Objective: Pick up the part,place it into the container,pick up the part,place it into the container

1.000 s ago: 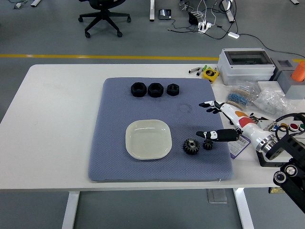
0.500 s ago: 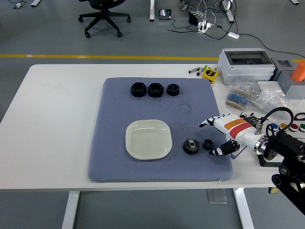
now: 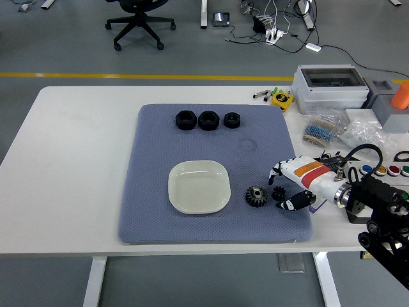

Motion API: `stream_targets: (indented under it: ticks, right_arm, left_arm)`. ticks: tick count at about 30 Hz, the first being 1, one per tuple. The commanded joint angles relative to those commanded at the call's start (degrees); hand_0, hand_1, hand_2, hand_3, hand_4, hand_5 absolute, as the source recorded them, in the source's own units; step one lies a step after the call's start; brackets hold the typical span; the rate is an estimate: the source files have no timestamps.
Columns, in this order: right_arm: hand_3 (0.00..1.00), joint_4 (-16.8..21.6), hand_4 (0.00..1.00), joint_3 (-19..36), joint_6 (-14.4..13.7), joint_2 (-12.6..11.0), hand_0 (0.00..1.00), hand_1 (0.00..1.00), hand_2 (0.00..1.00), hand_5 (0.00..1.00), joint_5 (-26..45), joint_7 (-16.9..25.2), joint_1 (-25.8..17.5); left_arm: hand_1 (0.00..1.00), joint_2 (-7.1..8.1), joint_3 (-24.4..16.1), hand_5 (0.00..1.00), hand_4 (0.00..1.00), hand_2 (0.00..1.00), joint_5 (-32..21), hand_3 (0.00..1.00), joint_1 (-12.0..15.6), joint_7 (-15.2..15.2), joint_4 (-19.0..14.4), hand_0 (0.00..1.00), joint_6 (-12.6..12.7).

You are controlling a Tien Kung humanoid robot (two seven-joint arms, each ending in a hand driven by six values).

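Two black gears lie on the blue-grey mat (image 3: 160, 147): a larger one (image 3: 256, 196) and a smaller one (image 3: 278, 192), right of the empty white square dish (image 3: 199, 186). Three black nuts (image 3: 208, 119) sit in a row at the mat's far side. My right hand (image 3: 282, 187) comes in from the right, low over the mat, fingers spread around the small gear: fingertips (image 3: 275, 171) behind it, thumb in front. It holds nothing. The left arm is out of view.
Right of the mat are a grey box (image 3: 330, 88), a yellow tape measure (image 3: 280, 98), bags of small parts (image 3: 345, 132) and coloured buttons (image 3: 383, 170). An office chair (image 3: 139, 22) stands on the floor beyond the table.
My right hand has turned and dropped from a flat, outstretched pose to a low one, and shifted slightly left so fingers and thumb now flank the small gear. The gears have not moved.
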Motion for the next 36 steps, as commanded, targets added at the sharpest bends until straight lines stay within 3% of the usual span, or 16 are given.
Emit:
stream_targets:
  ticks: [2, 3, 8, 20, 21, 26, 27, 36]
  right_arm:
    - [0.551, -0.75, 0.868, -0.20, 0.03, 0.31, 0.599, 0.627, 0.686, 0.266, 0.03, -0.12, 0.43]
    - [0.544, -1.00, 0.869, -0.27, 0.09, 0.37, 0.551, 0.616, 0.679, 0.295, 0.03, -0.18, 0.60]
    - [0.544, -2.31, 0.869, -0.78, 0.57, 0.52, 0.551, 0.616, 0.679, 0.295, 0.24, -0.45, 1.66]
    - [0.537, -3.33, 0.856, -2.12, 2.99, -0.81, 0.485, 0.577, 0.652, 0.282, 0.19, -0.61, 3.04]
    - [0.521, -3.36, 0.831, -2.13, 2.96, -0.83, 0.379, 0.494, 0.563, 0.280, 0.29, -0.54, 3.04]
    - [0.521, -3.70, 0.831, -2.44, 2.46, -0.83, 0.379, 0.494, 0.563, 0.280, 1.08, -0.15, 2.99]
    - [0.509, -3.79, 0.823, -2.51, 2.35, -0.76, 0.294, 0.446, 0.507, 0.293, 1.28, -0.09, 2.99]
    - [0.501, -4.65, 0.824, -3.05, 1.81, 0.38, 0.258, 0.416, 0.481, 0.301, 2.29, 0.05, 3.23]
  left_arm:
    - [0.691, -0.03, -0.06, 0.616, 0.641, 0.648, 0.10, 0.583, 0.00, 0.03, 0.00, 0.740, 0.00]
    - [0.691, -0.03, -0.04, 0.616, 0.641, 0.649, 0.09, 0.584, -0.01, 0.03, -0.01, 0.741, 0.00]
    - [0.691, 0.02, 0.05, 0.616, 0.641, 0.649, -0.15, 0.584, -0.01, 0.02, -0.01, 0.741, 0.00]
    - [0.689, 0.03, 0.15, 0.612, 0.639, 0.649, -0.22, 0.583, -0.18, 0.01, -0.03, 0.741, 0.01]
    - [0.688, 0.03, 0.17, 0.613, 0.639, 0.649, -0.26, 0.583, -0.18, 0.02, -0.03, 0.741, 0.01]
    - [0.688, 0.02, 0.23, 0.613, 0.639, 0.649, -0.31, 0.583, -0.21, 0.02, -0.04, 0.741, 0.03]
    - [0.690, 0.02, 0.24, 0.614, 0.640, 0.650, -0.40, 0.583, -0.20, 0.03, -0.04, 0.741, 0.05]
    - [0.687, -0.01, 0.06, 0.616, 0.641, 0.649, -0.02, 0.583, -0.11, 0.11, -0.06, 0.741, -0.03]
